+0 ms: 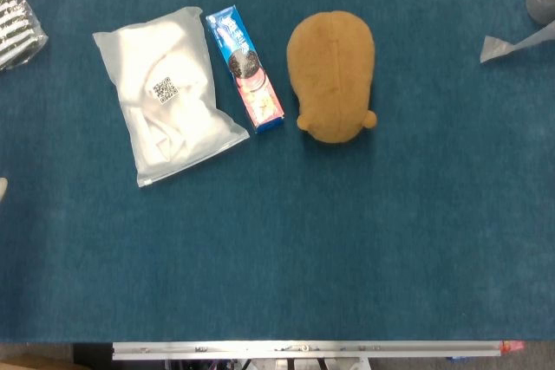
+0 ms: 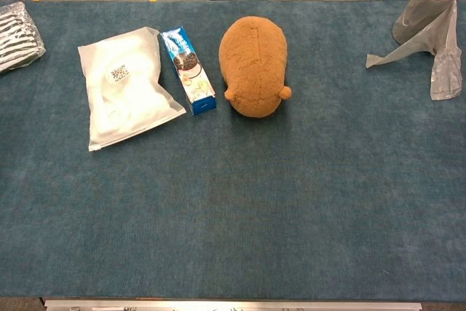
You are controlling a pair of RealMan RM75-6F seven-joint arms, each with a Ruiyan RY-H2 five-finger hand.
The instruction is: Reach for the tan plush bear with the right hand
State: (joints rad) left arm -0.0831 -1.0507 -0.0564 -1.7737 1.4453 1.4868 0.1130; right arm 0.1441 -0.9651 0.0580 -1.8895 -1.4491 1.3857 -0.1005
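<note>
The tan plush bear (image 1: 331,74) lies face down on the blue table, its two small ears pointing toward the near edge; in the chest view the bear (image 2: 253,65) sits a little right of the middle, at the far side. Neither view shows my left or right hand or either arm. Nothing touches the bear.
A blue cookie box (image 1: 244,68) lies just left of the bear, and a white plastic pouch (image 1: 165,93) lies further left. A grey bag roll (image 2: 427,18) stands at the far right. A striped packet (image 2: 18,34) sits at the far left edge. A pale sliver (image 1: 3,188) that I cannot identify shows at the left edge.
</note>
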